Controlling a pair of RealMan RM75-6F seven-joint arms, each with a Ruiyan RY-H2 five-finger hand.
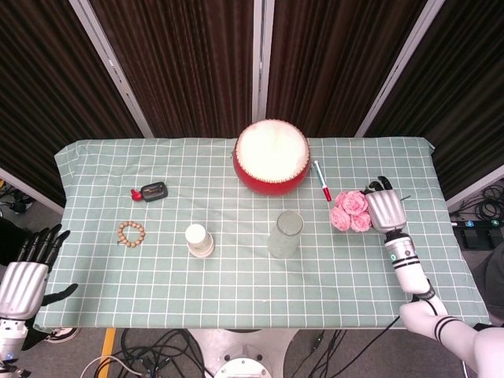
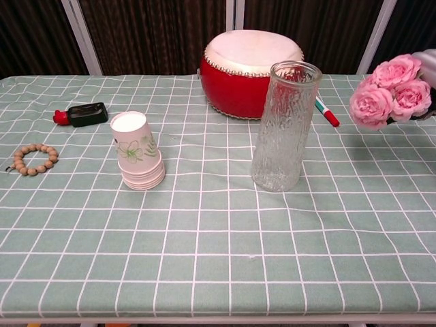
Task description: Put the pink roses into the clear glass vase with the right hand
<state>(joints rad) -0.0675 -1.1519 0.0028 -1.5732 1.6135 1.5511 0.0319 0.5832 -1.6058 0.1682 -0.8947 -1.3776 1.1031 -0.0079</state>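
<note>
My right hand (image 1: 384, 211) grips the bunch of pink roses (image 1: 351, 211) and holds it off the cloth at the table's right side. In the chest view the roses (image 2: 393, 90) hang in the air at the right edge, level with the vase's rim, and only a sliver of the hand (image 2: 429, 68) shows. The clear glass vase (image 1: 285, 234) stands upright and empty near the middle, left of the roses; in the chest view the vase (image 2: 283, 127) is well apart from them. My left hand (image 1: 27, 269) hangs open beyond the table's left front corner.
A red drum (image 1: 270, 156) sits behind the vase, with a red-capped marker (image 1: 322, 180) to its right. A stack of paper cups (image 1: 199, 240), a bead bracelet (image 1: 131, 231) and a small black and red device (image 1: 150, 191) lie on the left half of the green checked cloth (image 1: 236, 291).
</note>
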